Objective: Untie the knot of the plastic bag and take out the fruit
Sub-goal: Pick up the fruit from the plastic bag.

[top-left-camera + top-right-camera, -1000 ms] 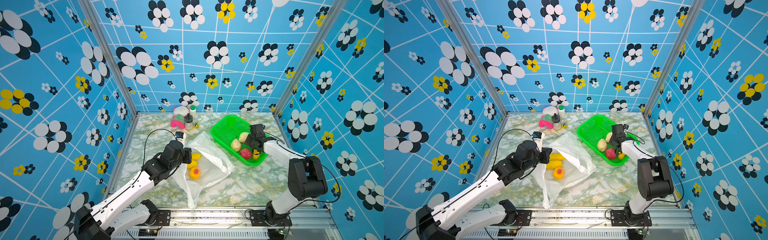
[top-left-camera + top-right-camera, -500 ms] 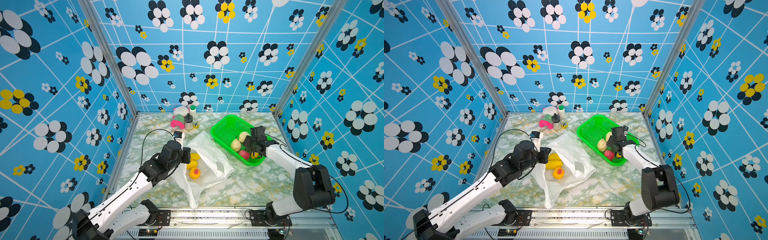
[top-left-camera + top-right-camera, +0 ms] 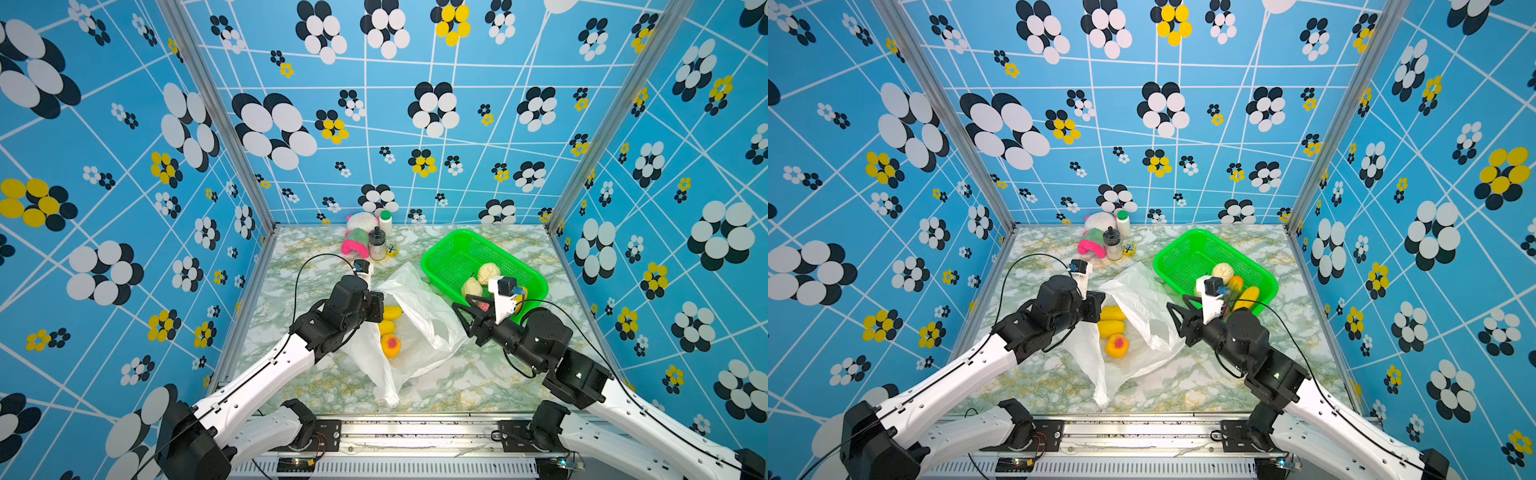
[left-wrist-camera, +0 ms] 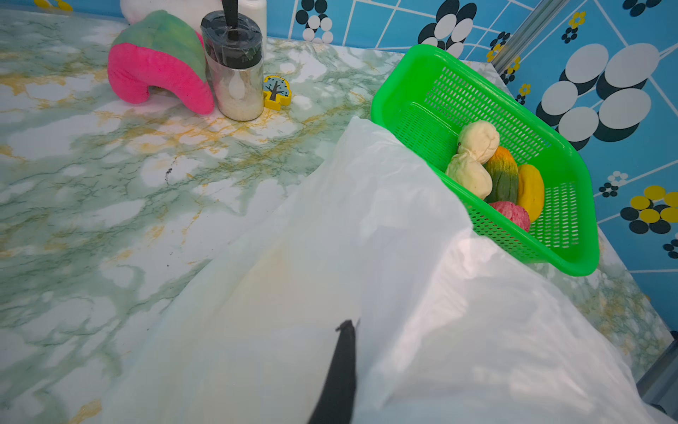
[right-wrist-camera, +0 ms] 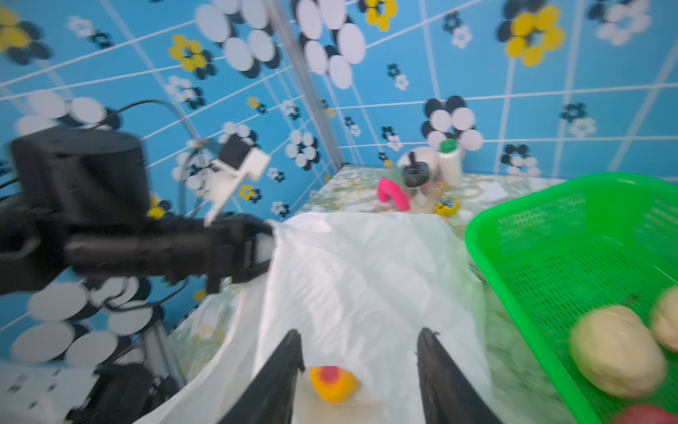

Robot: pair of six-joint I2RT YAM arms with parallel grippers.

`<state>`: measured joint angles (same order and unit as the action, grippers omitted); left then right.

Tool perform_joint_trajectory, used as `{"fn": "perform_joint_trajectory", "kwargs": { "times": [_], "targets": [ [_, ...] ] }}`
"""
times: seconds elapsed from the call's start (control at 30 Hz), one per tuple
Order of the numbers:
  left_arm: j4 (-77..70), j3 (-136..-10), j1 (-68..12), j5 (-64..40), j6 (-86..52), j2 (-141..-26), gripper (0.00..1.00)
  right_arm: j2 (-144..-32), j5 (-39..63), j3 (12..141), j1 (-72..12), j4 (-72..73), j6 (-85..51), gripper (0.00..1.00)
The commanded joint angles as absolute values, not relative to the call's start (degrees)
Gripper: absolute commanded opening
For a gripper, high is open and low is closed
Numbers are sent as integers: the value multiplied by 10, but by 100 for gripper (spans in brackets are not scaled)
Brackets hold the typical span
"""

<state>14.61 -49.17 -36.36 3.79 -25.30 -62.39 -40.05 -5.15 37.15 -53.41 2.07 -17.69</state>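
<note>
The right gripper (image 5: 359, 332) has left the green basket (image 3: 440, 253) and hangs released, empty, over the plastic bag (image 3: 419, 316), whose rim the left gripper (image 3: 379, 300) clenches.

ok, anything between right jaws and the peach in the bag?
Nothing visible. The left gripper holds the plastic bag open; the right gripper, jaws open, sees the peach bare in its wrist view.

Bright, even light, soft shadows, sheen on the plastic bag (image 4: 477, 279); right wrist view motion-blurred.
</note>
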Motion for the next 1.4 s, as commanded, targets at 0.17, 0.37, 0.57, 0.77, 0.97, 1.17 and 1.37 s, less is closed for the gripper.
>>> {"fn": "perform_joint_trajectory", "kwargs": {
  "times": [0.17, 0.37, 0.57, 0.77, 0.97, 1.17, 1.37],
  "targets": [
    [120, -485, -361, 13, -240, -613, 0, -583, -44, 422, -734, 98, -85, 37],
    [135, -467, -365, 20, -242, -560, 0, -706, -132, 420, -733, 140, -116, 34],
    [150, -450, -366, 15, -250, -519, 0, -764, -170, 419, -717, 152, -155, 34],
    [101, -378, -383, 9, -265, -482, 0, -838, -184, 416, -699, 173, -193, 49],
    [128, -369, -384, 47, -262, -474, 0, -930, -145, 400, -755, 280, -173, 60],
    [166, -390, -383, 80, -261, -467, 0, -977, -143, 419, -808, 310, -172, 64],
    [148, -374, -383, 94, -257, -473, 0, -987, -261, 426, -848, 314, -138, 91]
  ]
}}
